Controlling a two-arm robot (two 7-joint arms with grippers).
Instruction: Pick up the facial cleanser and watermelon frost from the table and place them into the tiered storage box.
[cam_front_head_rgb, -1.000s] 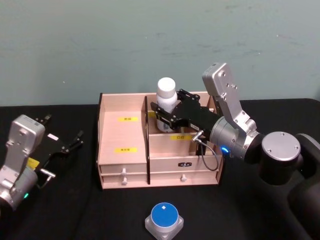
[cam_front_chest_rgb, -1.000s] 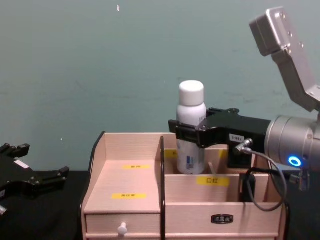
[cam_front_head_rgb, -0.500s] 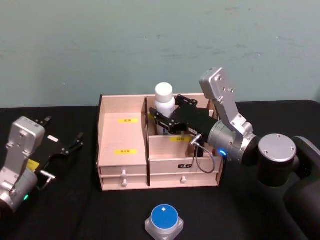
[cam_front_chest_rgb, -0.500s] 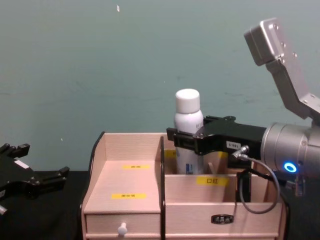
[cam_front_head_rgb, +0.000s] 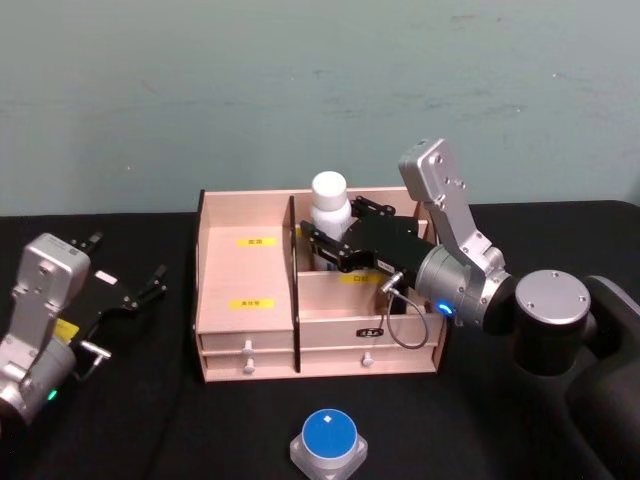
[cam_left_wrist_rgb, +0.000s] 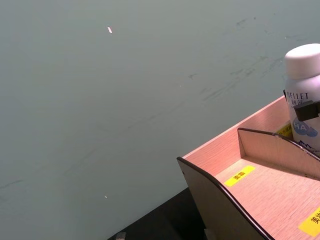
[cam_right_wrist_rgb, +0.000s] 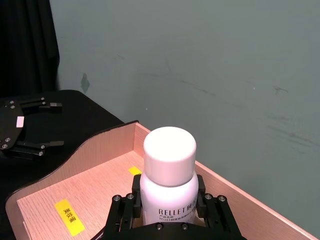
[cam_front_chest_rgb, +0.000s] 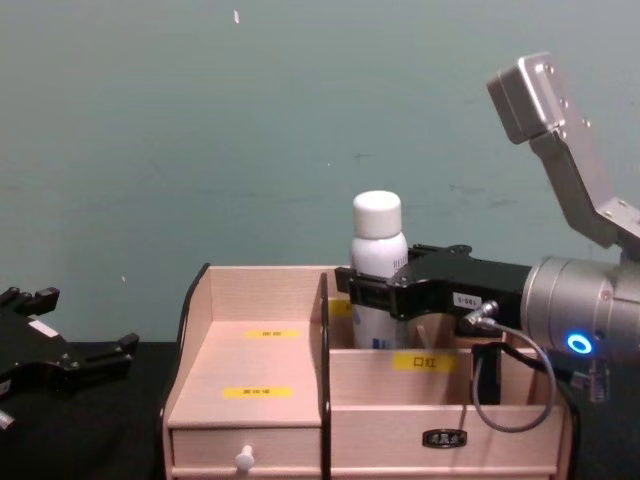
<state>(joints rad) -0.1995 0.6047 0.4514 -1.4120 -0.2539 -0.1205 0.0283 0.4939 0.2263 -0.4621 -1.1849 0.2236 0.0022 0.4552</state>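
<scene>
While it stood upright in the rear compartment just right of the black-edged divider, the facial cleanser (cam_front_head_rgb: 330, 203) (cam_left_wrist_rgb: 302, 75) (cam_right_wrist_rgb: 169, 170) (cam_front_chest_rgb: 378, 245), a white bottle with a white cap and "RELLET" printed on it, was clamped at mid-body by the right gripper (cam_front_head_rgb: 328, 248) (cam_right_wrist_rgb: 167, 210) (cam_front_chest_rgb: 372, 288). The black jaws were closed on either side of the bottle, below the cap. In the chest view the bottle's lower part sat behind the compartment's front wall, so I could not tell whether its base touched the floor of the box. The right arm reached in from the right, over the box's right section, with its silver wrist raised above the back wall.

The tiered storage box (cam_front_head_rgb: 240, 272) (cam_left_wrist_rgb: 260, 190) (cam_right_wrist_rgb: 75, 185) (cam_front_chest_rgb: 260, 360) sat in the middle of the black table (cam_front_head_rgb: 200, 430), its stepped left section bare apart from two yellow labels (cam_front_head_rgb: 257, 240). Another yellow label marked the wall in front of the bottle. Three white drawer knobs (cam_front_head_rgb: 247, 345) showed along the box's front.

The watermelon frost (cam_front_head_rgb: 328, 435), a small clear jar with a round blue lid, stood on the table in front of the box, well apart from it and near the front edge of the head view.

The left gripper (cam_front_head_rgb: 125, 262) (cam_right_wrist_rgb: 52, 125) (cam_front_chest_rgb: 85, 322) hung at the far left above the table, well apart from the box, with its jaws spread wide and nothing between them. A dull green wall (cam_front_head_rgb: 320, 90) rose behind everything.
</scene>
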